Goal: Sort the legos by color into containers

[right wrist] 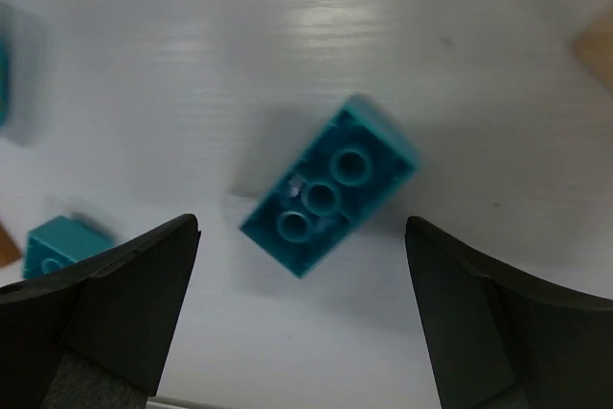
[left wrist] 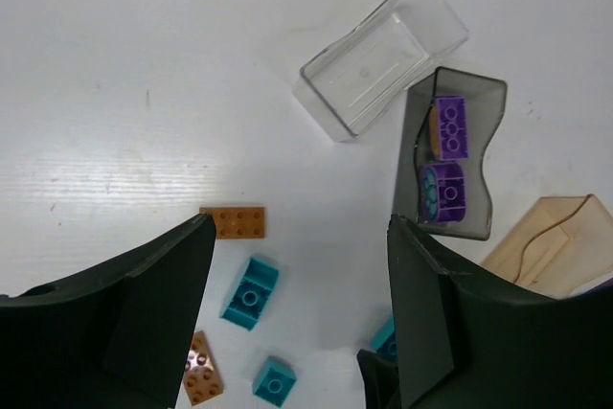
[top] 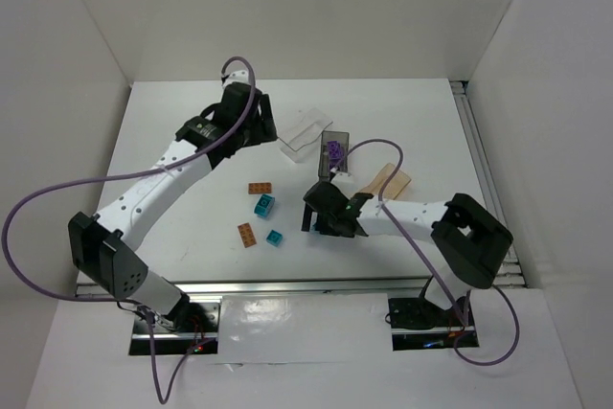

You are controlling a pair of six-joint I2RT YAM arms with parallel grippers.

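We see an evenly lit white table (top: 402, 112) boxed in by plain white panels (top: 316, 7) at the back and both sides, a metal rail (top: 316, 286) along its near edge.

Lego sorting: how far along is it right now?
Done: two purple bricks sit in the dark grey tray. In hand: nothing; the right gripper hangs open over a teal brick on the table, and the left gripper is open and empty. Remaining: the other teal bricks and two orange-brown plates lie loose; the clear tray is empty.
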